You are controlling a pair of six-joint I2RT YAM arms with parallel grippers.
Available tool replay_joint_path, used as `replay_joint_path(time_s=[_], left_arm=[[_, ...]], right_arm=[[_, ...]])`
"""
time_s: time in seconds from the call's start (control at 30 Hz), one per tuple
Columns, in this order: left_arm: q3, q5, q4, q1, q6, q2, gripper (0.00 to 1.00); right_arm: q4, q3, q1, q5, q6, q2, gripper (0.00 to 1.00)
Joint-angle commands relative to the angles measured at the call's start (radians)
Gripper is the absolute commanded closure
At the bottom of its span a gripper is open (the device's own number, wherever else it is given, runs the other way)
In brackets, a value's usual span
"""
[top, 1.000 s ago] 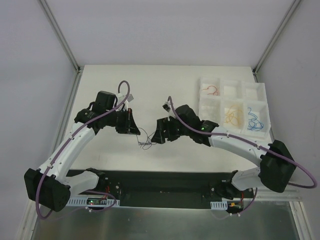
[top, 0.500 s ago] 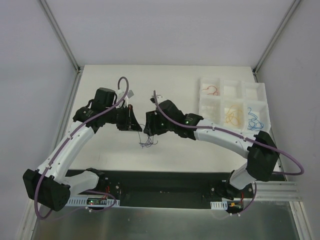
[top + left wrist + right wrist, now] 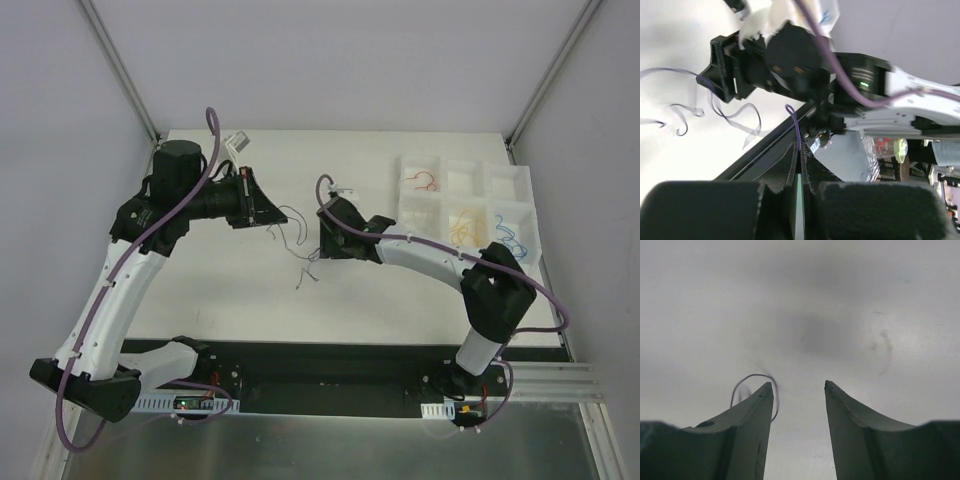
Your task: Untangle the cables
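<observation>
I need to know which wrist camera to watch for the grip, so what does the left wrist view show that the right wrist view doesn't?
Only the left wrist view: the left gripper shut on a thin purple wire, and the right arm opposite, with curly wires near its black end. Only the right wrist view: the right gripper, fingers apart with nothing between them, and a dark wire loop beside one fingertip. Both show thin wire over the white table.
</observation>
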Motion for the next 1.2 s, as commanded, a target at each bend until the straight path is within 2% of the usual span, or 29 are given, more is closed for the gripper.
replay_joint_path(time_s=[0.0,0.07,0.2,0.27,0.37,0.43,0.6,0.8,0.87,0.9,0.97,1.03,1.17], left_arm=[[0.183,0.012,-0.006,-0.002,-0.053,-0.052,1.00],[0.263,-0.021,-0.016,-0.001,-0.044,-0.055,1.00],[0.429,-0.113,-0.020,-0.002,-0.006,-0.055,1.00],[0.487,-0.155,-0.020,-0.002,0.012,-0.054,1.00],[0.492,-0.170,-0.029,-0.002,0.016,-0.034,1.00],[0.440,-0.140,-0.032,-0.002,-0.013,-0.017,1.00],[0.221,-0.022,-0.032,-0.010,-0.054,0.041,1.00],[-0.107,-0.011,-0.032,-0.021,0.048,0.075,1.00],[-0.204,-0.047,-0.044,-0.019,0.095,0.080,1.00],[-0.248,-0.075,-0.047,-0.019,0.124,0.077,0.97],[-0.330,-0.150,-0.050,-0.019,0.152,0.063,0.76],[-0.390,-0.219,-0.061,-0.017,0.172,0.055,0.60],[-0.453,-0.270,-0.064,-0.016,0.177,0.040,0.33]], right_arm=[[-0.035,-0.083,-0.111,0.054,0.002,-0.078,0.56],[-0.030,-0.144,-0.155,0.043,-0.019,-0.125,0.63],[-0.025,-0.264,-0.220,0.028,-0.098,-0.228,0.69],[-0.032,-0.316,-0.232,0.009,-0.137,-0.297,0.69],[-0.030,-0.335,-0.235,-0.112,-0.226,-0.403,0.64],[-0.027,-0.332,-0.237,-0.170,-0.245,-0.458,0.60],[-0.032,-0.306,-0.237,-0.187,-0.224,-0.541,0.49],[-0.032,-0.303,-0.235,-0.204,-0.173,-0.543,0.47],[-0.018,-0.315,-0.235,-0.236,-0.155,-0.534,0.46],[-0.003,-0.326,-0.233,-0.274,-0.144,-0.525,0.46],[0.024,-0.330,-0.224,-0.319,-0.136,-0.494,0.46],[0.027,-0.309,-0.200,-0.345,-0.142,-0.451,0.45],[-0.001,-0.214,-0.143,-0.394,-0.145,-0.324,0.39]])
